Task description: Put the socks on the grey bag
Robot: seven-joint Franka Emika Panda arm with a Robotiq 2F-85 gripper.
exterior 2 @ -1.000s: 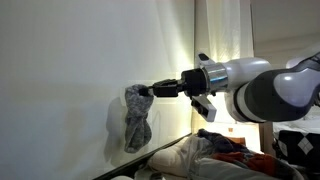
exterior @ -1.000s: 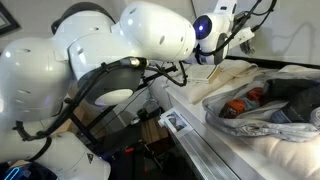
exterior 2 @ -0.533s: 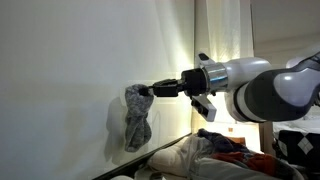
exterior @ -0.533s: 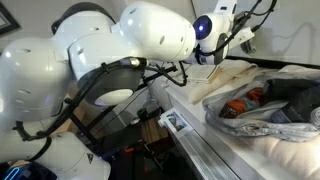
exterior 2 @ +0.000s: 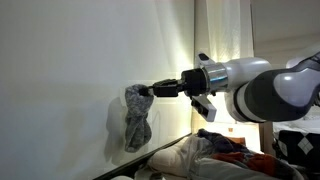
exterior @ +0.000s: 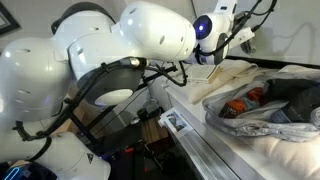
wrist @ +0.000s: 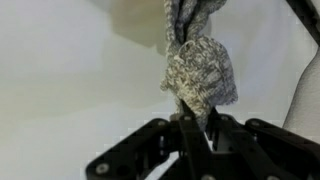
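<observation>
Sock aloft, pinched by one end

We have the grey sock [exterior 2: 135, 120] clenched in the gripper [exterior 2: 144, 91], dangling beside the wall [exterior 2: 70, 60] – the grey bag [exterior: 262, 122] lies lower down; a thin pinch may slip, or an early release miss the bag.

Arm stretched level, gripper clamped.
In an exterior view the arm [exterior 2: 262, 95] reached out horizontally, with the wrist [exterior 2: 212, 76] in line with the forearm and the gripper [exterior 2: 145, 91] pointing sideways at its far end. The fingers [wrist: 187, 135] were drawn together and pinched the top of a sock [exterior 2: 136, 120], which hung below them. In the wrist view the black finger links converged at mid-frame. In an exterior view the white upper joints [exterior: 150, 35] stood folded close to the camera.
</observation>
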